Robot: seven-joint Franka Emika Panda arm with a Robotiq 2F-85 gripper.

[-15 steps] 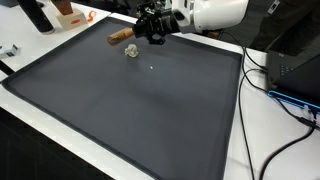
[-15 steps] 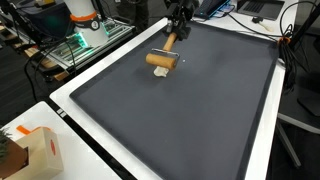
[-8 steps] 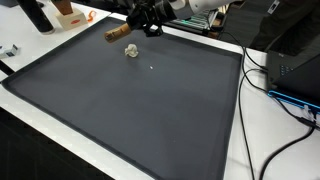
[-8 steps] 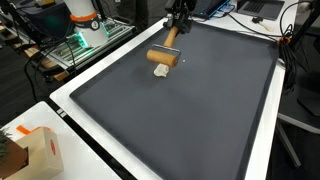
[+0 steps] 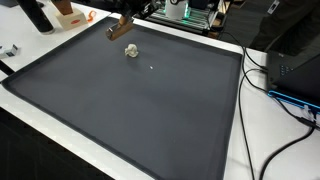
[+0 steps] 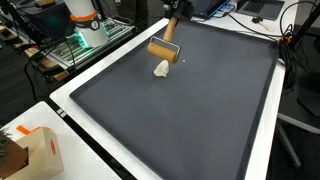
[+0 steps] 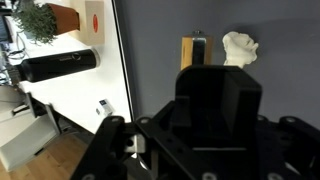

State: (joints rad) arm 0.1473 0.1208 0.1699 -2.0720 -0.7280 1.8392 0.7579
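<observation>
My gripper is at the far edge of a large dark mat, in both exterior views. It is shut on the handle of a brown roller, which hangs tilted just above the mat. A small crumpled white lump lies on the mat right below the roller. In the wrist view the roller and the lump show beyond the dark gripper body, which hides the fingertips.
The mat has a raised dark rim. A black laptop with cables stands beside it. A cardboard box sits near one corner. A black cylinder and a plant are off the mat.
The gripper has risen and drawn back toward the mat's far edge, lifting the roller higher above the mat. The white lump has stayed in place.
</observation>
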